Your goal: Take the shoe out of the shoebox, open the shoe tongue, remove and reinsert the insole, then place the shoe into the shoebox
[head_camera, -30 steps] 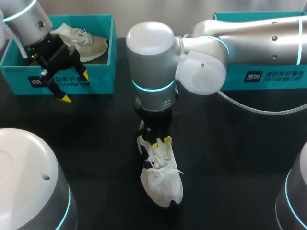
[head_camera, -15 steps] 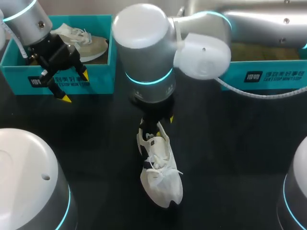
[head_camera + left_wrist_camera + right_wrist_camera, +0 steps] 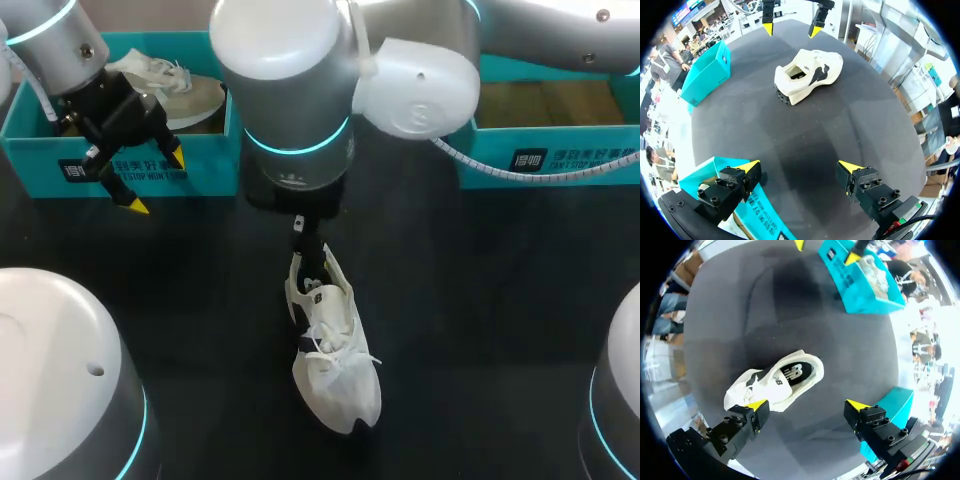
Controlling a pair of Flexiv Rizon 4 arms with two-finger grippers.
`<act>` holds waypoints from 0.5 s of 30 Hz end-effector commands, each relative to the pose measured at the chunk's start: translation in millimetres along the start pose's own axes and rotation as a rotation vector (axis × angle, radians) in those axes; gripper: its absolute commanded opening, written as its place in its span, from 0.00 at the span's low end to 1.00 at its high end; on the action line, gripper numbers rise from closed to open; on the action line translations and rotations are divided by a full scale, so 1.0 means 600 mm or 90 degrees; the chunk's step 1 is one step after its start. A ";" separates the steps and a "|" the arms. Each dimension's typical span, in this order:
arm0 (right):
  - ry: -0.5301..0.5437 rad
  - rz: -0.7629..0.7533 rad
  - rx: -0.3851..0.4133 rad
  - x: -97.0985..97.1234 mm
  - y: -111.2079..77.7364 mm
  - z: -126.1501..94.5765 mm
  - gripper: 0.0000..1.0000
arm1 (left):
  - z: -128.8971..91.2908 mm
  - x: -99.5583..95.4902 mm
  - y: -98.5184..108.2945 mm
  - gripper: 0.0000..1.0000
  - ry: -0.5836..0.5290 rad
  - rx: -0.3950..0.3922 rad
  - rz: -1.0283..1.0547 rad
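Round dark table (image 3: 520, 300) is sitting under even light, soft shadows falling across its matte top.

A robotics lab: a left arm (image 3: 50, 40) and a right arm (image 3: 300, 90) over a black table (image 3: 480, 300) bearing teal shoeboxes (image 3: 120, 165).

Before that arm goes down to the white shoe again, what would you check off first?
1. Shoe out of its box, standing on the table: ok.
2. Right tool open and empty: ok.
3. Left tool open, away from the shoe, beside the left shoebox: ok.
4. Insole visible inside the shoe: ok. Seated flat: cannot tell.
5. Room in the right shoebox: ok.
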State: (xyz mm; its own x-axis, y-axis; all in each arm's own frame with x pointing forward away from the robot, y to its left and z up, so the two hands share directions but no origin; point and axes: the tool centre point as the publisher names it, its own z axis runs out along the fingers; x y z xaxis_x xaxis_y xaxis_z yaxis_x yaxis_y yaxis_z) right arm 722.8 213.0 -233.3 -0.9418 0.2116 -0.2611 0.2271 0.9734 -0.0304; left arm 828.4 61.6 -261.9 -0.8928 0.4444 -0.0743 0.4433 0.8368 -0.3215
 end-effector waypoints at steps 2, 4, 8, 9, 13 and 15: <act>0.001 -0.042 -0.029 -0.001 -0.015 -0.002 1.00 | 0.000 0.000 0.001 1.00 0.001 -0.001 0.000; 0.001 -0.042 -0.029 -0.001 -0.015 -0.002 1.00 | 0.000 0.000 0.001 1.00 0.001 -0.001 0.000; 0.001 -0.042 -0.029 -0.001 -0.015 -0.002 1.00 | 0.000 0.000 0.001 1.00 0.001 -0.001 0.000; 0.006 -0.067 -0.019 -0.003 0.004 0.010 1.00 | 0.000 0.000 0.001 1.00 0.001 -0.001 0.000; -0.005 -0.155 -0.027 -0.012 0.036 0.027 1.00 | 0.000 0.000 0.001 1.00 0.001 -0.001 0.000; -0.003 -0.165 -0.033 -0.016 0.045 0.034 1.00 | 0.000 0.000 0.001 1.00 0.001 -0.001 0.000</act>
State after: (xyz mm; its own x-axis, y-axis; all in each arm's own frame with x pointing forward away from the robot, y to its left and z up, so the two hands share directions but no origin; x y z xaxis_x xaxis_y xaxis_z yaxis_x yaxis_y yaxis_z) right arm 734.5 221.6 -240.3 -0.9619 -0.0325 -0.2715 -0.0251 0.9992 -0.0306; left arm 828.4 61.6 -261.9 -0.8928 0.4443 -0.0744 0.4432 0.8368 -0.3215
